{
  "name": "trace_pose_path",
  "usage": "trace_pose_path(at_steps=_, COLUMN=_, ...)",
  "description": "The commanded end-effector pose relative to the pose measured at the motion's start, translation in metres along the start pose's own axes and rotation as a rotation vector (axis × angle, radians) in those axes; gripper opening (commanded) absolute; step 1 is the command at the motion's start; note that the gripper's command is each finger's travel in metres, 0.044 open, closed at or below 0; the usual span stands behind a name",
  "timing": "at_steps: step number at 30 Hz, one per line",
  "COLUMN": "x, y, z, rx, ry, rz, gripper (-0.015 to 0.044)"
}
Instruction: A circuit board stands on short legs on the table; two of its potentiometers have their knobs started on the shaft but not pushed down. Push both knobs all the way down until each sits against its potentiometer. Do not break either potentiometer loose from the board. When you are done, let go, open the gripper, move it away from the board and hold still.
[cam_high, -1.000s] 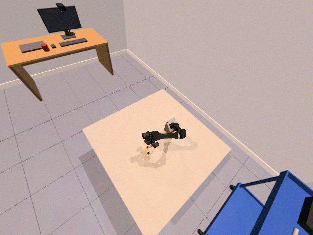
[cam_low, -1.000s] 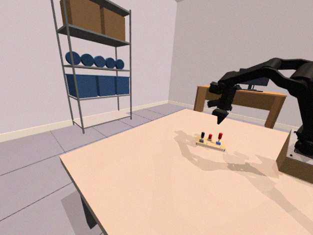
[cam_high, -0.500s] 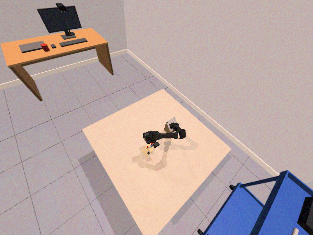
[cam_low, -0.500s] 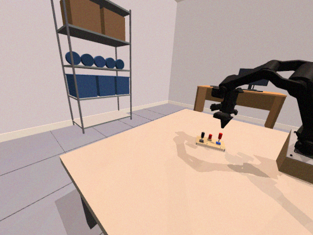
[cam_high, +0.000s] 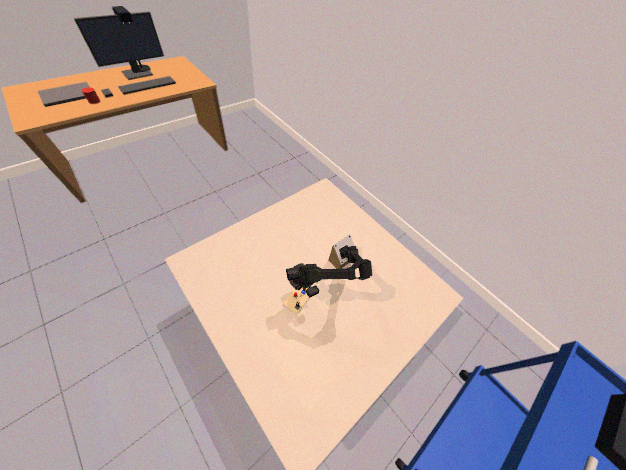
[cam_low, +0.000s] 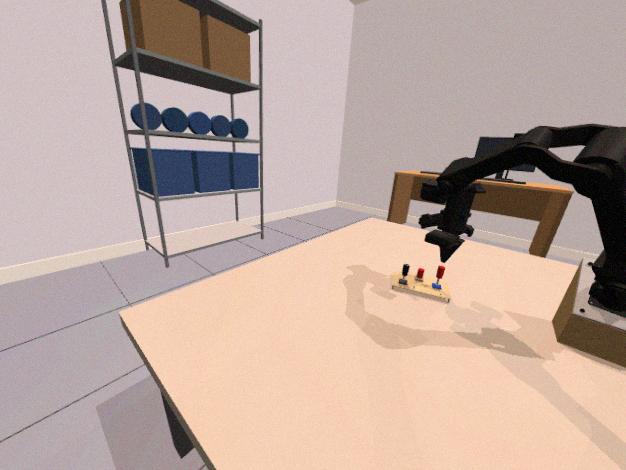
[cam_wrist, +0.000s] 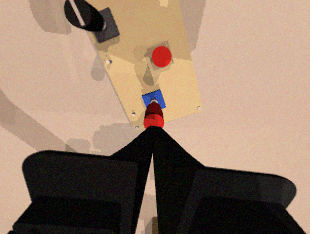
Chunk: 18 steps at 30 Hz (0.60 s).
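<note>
The circuit board (cam_high: 289, 303) (cam_low: 422, 290) (cam_wrist: 182, 95) stands on short legs. A red knob (cam_low: 440, 272) (cam_wrist: 154, 121) sits high on the shaft of the blue potentiometer (cam_low: 436, 286) (cam_wrist: 153, 98), with bare shaft showing below it. A black knob (cam_low: 405, 270) (cam_wrist: 79, 13) likewise sits high above its dark grey potentiometer (cam_low: 403, 281) (cam_wrist: 108, 29). Between them a shorter red knob (cam_low: 420, 273) (cam_wrist: 161, 56) sits low. My gripper (cam_low: 444, 260) (cam_wrist: 154, 131) is shut and empty, its fingertips pointing down just above the tall red knob. Whether they touch it I cannot tell.
The board stands on the pale table (cam_high: 242, 263) (cam_low: 283, 328). The arm's base block (cam_high: 335, 257) (cam_low: 586, 323) is at the right in the exterior view. Away from the table are a desk with a monitor, a shelf rack and a blue cart.
</note>
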<state>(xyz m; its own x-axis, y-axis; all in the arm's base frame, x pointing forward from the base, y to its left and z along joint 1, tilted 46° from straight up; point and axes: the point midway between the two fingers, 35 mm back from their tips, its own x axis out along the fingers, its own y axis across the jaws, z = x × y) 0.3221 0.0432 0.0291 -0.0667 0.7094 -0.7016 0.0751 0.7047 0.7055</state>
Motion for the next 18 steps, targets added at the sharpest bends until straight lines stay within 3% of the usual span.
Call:
trace_pose_path(at_steps=1, x=0.0083, y=0.0005, z=-0.0005, rx=0.005, ry=0.001, rz=0.006, gripper=0.0)
trace_pose_path(at_steps=18, x=0.0111, y=0.0005, z=-0.0006, rx=0.005, ry=0.001, rz=0.006, gripper=0.0)
